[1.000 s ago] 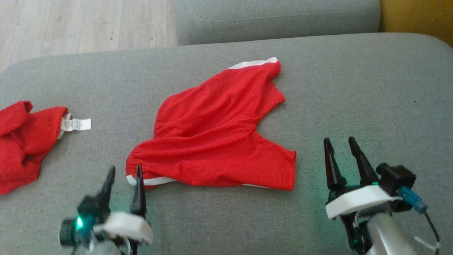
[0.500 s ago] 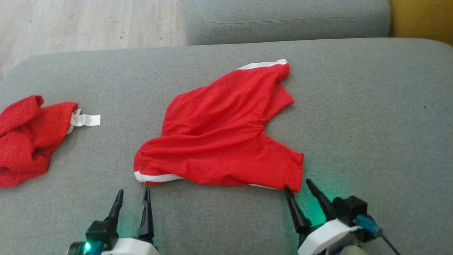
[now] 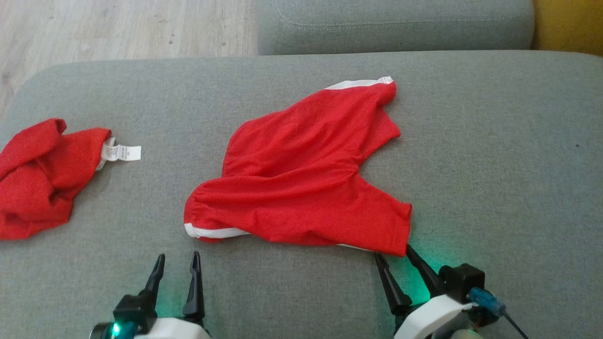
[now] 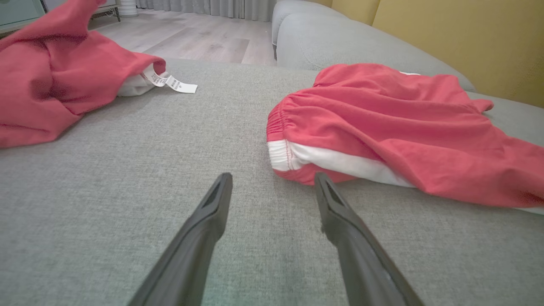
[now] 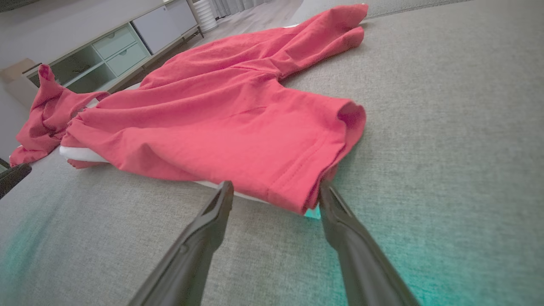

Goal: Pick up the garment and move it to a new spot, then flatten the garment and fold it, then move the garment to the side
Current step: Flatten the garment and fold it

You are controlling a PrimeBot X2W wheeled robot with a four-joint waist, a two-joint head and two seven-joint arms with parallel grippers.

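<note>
The garment (image 3: 301, 179) is a pair of red shorts with white trim, lying rumpled in the middle of the grey sofa cushion (image 3: 494, 155). My left gripper (image 3: 178, 256) is open just short of the shorts' white-banded near-left corner, apart from it. In the left wrist view that white band (image 4: 323, 159) lies just beyond the right fingertip of the left gripper (image 4: 273, 178). My right gripper (image 3: 393, 252) is open at the near-right leg hem. In the right wrist view the hem corner (image 5: 297, 187) hangs between the fingertips of the right gripper (image 5: 276, 187), ungripped.
A second red garment (image 3: 37, 179) with a white label (image 3: 123, 152) lies crumpled at the cushion's left end. The sofa's back cushion (image 3: 395, 23) runs along the far side, with wood floor (image 3: 118, 28) beyond the left edge. A low cabinet (image 5: 123, 46) stands across the room.
Both grippers have dropped toward the near edge of the view. The right one has swung left to the shorts' near-right hem corner. The camera has shifted a little; the garments lie as before.
</note>
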